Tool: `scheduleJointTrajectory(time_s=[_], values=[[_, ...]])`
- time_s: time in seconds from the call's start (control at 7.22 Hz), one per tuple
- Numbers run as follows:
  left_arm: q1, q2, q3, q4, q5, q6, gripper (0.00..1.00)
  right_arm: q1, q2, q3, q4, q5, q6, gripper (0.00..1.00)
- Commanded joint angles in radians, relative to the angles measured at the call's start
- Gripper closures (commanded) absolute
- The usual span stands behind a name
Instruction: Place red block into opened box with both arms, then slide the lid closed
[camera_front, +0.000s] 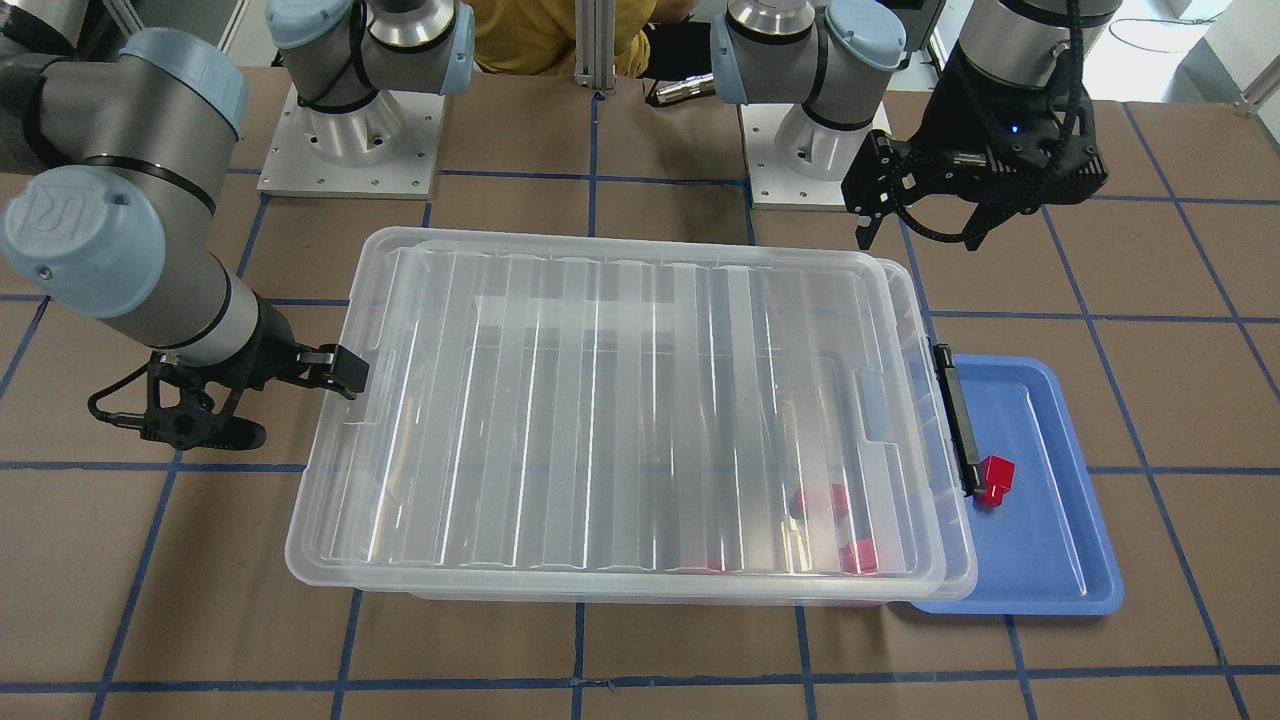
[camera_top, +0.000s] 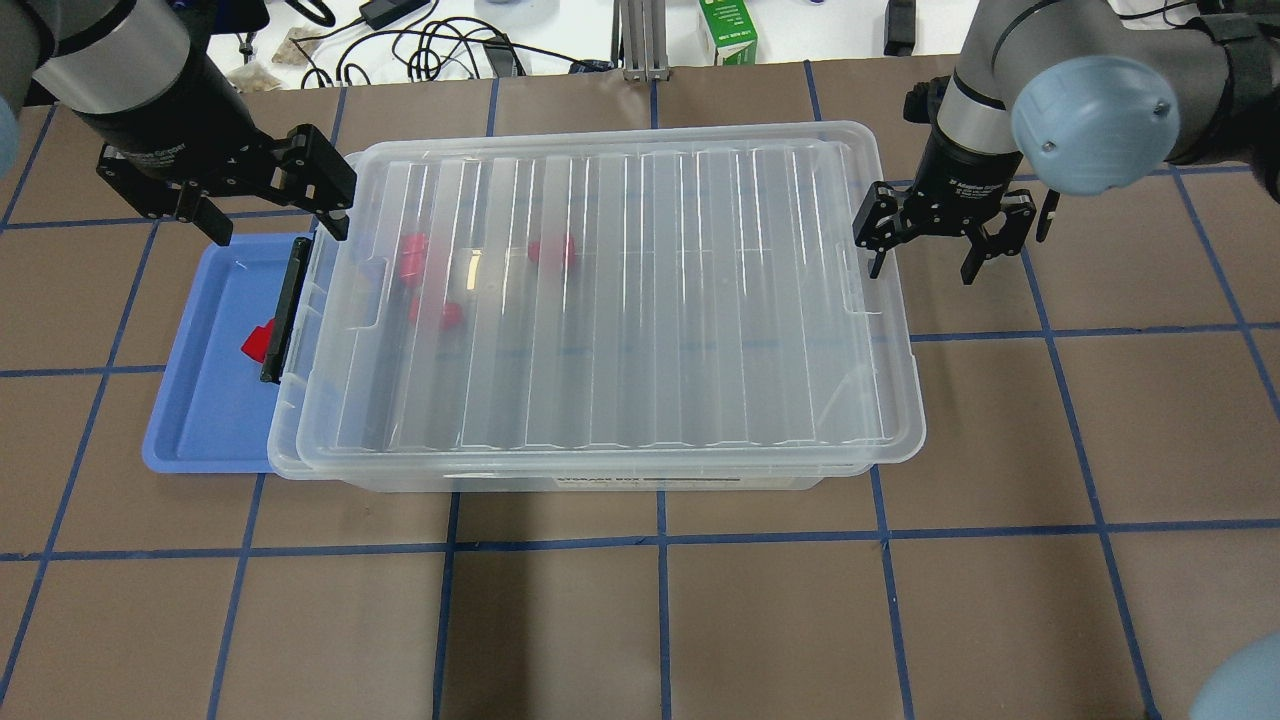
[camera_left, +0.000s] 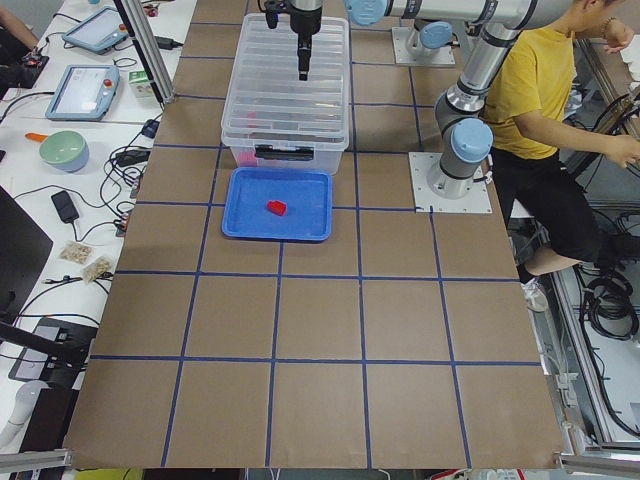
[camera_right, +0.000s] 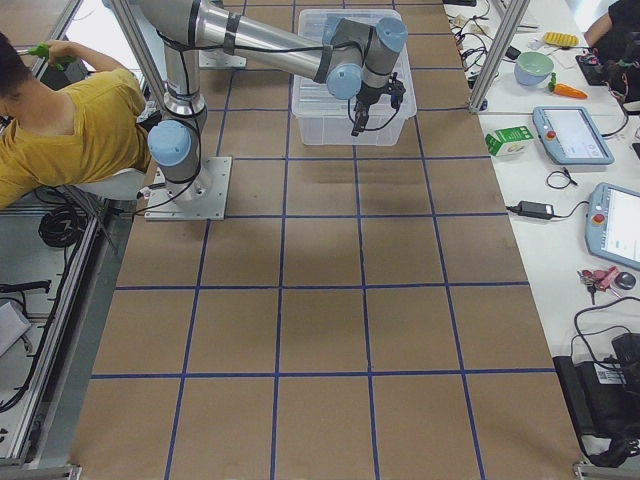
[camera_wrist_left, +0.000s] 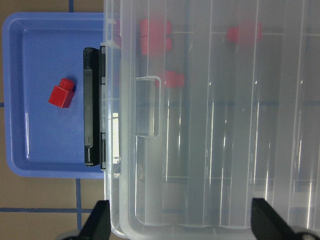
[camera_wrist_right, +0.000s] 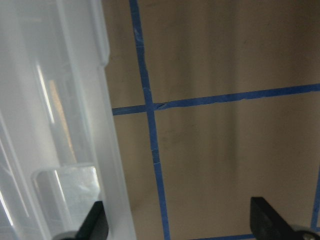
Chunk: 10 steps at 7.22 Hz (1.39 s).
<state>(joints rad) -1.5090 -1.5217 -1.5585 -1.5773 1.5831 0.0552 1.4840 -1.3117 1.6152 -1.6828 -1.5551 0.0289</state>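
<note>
Front view: the lid (camera_front: 620, 400) lies over nearly the whole box (camera_front: 958, 560), long axis running 9 to 3. The right pincer (camera_front: 290, 398) sits at the 9 o'clock short end, spread open and holding nothing, one finger right up against the rim. I can't tell if it actually touches. The left pincer (camera_front: 925, 235) hangs open and empty up at about 1 o'clock from the box. One red block (camera_front: 995, 480) sits on the blue tray (camera_front: 1060, 560), just past the latch bar (camera_front: 955, 420).

Overhead, everything flips: the lid (camera_top: 620, 300) is at 9 o'clock from the right pincer (camera_top: 922, 265), and it overhangs the box on that side, while a strip of box rim (camera_top: 285, 440) shows bare at the latch end. So I reckon any closing push runs along the long axis toward 9, and the right arm is the nearer one for it. The left pincer (camera_top: 275, 220) is over the tray's far corner, with the red block (camera_top: 258, 343) at its 6.

The side views are too small to add much.

Left wrist: the red block (camera_wrist_left: 61, 93) is on the tray at 9 o'clock of the latch bar (camera_wrist_left: 90, 107), with more red blocks (camera_wrist_left: 155, 37) blurry under the lid.

Right wrist: the lid edge (camera_wrist_right: 60, 125) is by the 9 o'clock finger, and it's mostly bare counter (camera_wrist_right: 225, 150) between the jaws
</note>
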Motion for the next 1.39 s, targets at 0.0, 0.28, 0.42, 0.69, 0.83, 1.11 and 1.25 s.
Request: scheduleJointTrajectory(time_s=[0.0,0.28,0.42,0.69,0.83,1.11,1.25], values=[[0.0,0.0,0.0,-0.001,0.0,0.0,0.0,-0.078,-0.001,-0.005,0.008,-0.016,-0.064,0.0],[0.001,-0.001,0.0,0.0,0.0,0.0,0.0,-0.105,-0.003,-0.012,0.003,-0.029,-0.081,0.0],[0.0,-0.001,0.0,-0.001,0.0,0.0,0.0,-0.106,-0.001,-0.015,0.0,-0.074,-0.095,0.0],[0.0,-0.003,0.0,-0.001,0.001,0.0,0.0,-0.12,-0.001,-0.014,-0.005,-0.079,-0.147,0.0],[0.0,-0.003,0.0,-0.001,0.001,0.0,0.0,-0.155,-0.001,-0.015,-0.002,-0.079,-0.156,0.0],[0.0,-0.003,0.0,0.0,0.001,0.0,0.0,-0.169,-0.001,-0.015,-0.006,-0.114,-0.222,0.0],[0.0,-0.003,0.0,0.0,0.001,0.0,0.0,-0.171,-0.001,-0.017,-0.008,-0.117,-0.231,0.0]])
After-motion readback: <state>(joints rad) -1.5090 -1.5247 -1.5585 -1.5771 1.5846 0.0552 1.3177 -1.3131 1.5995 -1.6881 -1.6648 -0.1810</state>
